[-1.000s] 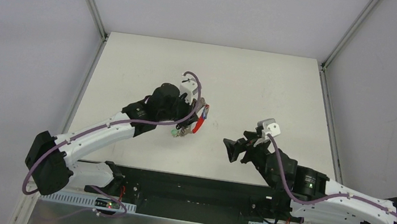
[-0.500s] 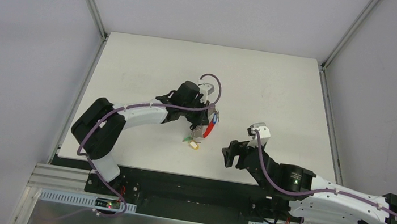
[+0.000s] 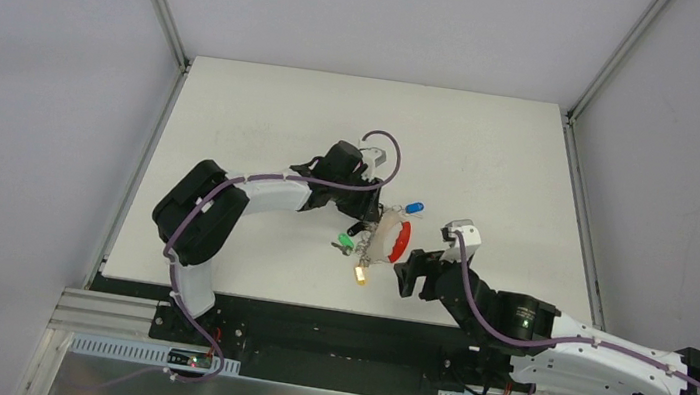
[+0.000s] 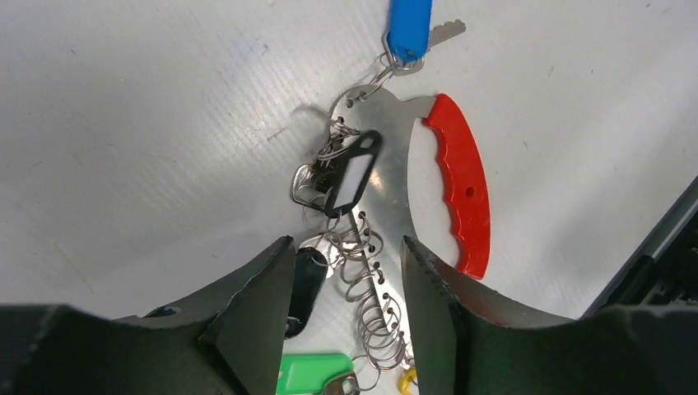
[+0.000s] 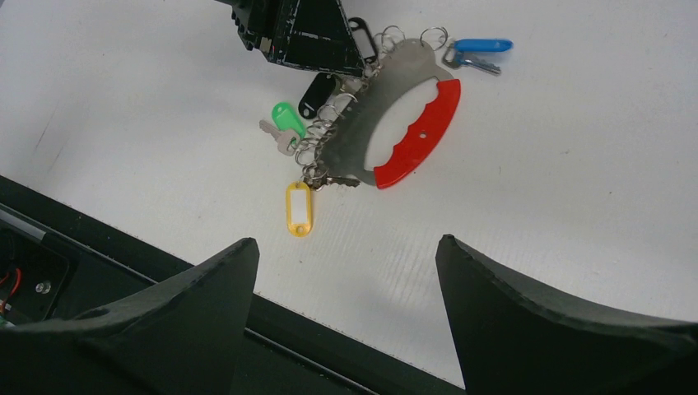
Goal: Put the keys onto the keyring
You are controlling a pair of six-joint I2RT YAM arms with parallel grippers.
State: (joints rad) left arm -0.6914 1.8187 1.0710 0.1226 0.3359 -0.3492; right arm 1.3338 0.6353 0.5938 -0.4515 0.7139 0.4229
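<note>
The keyring lies flat on the white table, a silvery loop with a curved red section. Keys hang from small wire rings along it: blue head, black head, green head, yellow head. My left gripper hovers over the row of wire rings with its jaws apart, straddling them without pinching. Close to the right of the keyring, at the table's near edge, my right gripper stands wide open with nothing between its fingers.
The white table stretches back and to both sides. A black rail runs along the near edge just below the right gripper. Metal frame posts rise at the far corners.
The left arm carried the keyring right and toward the near edge, laid it on the table, and its jaws parted. The right gripper shifted slightly nearer, staying open.
</note>
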